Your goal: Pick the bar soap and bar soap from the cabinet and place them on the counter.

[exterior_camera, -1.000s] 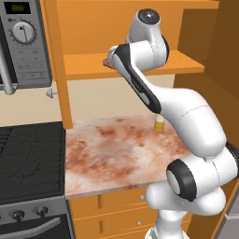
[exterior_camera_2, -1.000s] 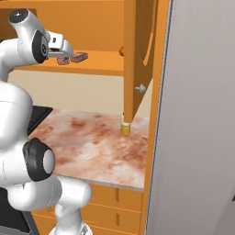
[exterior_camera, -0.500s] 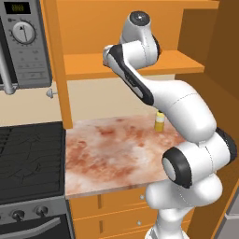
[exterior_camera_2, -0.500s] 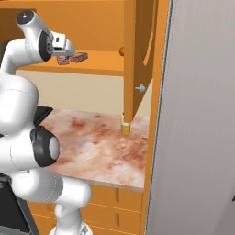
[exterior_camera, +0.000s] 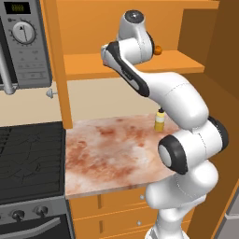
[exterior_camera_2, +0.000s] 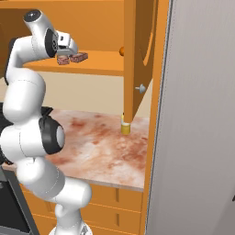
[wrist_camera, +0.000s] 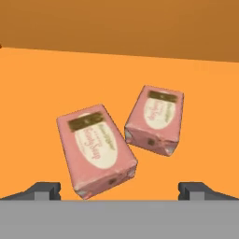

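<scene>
Gripper [wrist_camera: 119, 190], jaws fully spread and holding nothing, poised over the nearer bar soap [wrist_camera: 96, 149] on the cabinet [exterior_camera_2: 103, 62] shelf; the second bar soap [wrist_camera: 155, 119] lies just beside it. Below the shelf: counter [exterior_camera_2: 98, 147].

two bar soaps [wrist_camera: 96, 148] touching, orange shelf [wrist_camera: 42, 88]
</scene>
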Controlling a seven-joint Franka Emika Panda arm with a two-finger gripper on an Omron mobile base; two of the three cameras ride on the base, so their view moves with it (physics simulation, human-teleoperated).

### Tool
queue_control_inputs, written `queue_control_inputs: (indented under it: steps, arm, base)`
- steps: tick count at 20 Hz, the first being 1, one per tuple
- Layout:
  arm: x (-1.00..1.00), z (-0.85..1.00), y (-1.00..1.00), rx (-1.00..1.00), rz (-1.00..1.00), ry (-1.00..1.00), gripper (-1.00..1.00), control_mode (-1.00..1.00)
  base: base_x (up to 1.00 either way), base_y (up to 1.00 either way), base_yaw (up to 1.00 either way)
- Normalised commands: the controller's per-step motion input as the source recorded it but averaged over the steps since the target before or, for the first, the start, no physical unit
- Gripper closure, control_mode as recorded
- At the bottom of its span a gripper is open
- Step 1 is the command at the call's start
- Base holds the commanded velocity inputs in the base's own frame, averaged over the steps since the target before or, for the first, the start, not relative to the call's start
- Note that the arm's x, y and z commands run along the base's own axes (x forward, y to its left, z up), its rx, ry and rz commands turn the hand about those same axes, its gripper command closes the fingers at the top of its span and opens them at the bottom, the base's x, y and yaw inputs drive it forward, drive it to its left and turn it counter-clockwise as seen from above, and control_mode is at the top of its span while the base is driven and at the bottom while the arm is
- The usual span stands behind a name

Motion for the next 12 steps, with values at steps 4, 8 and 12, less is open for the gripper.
queue_control_inputs:
  steps: [4, 8, 12]
  arm:
    - [0.22, -0.06, 0.15, 0.00, 0.00, 0.05, -1.00, -1.00]
    - [0.20, -0.06, 0.10, 0.00, 0.00, 0.05, -1.00, -1.00]
    - [0.14, -0.08, 0.00, 0.00, 0.00, 0.08, -1.00, -1.00]
  base:
    - [0.00, 0.00, 0.00]
    - [0.00, 0.00, 0.00]
    - [0.00, 0.00, 0.00]
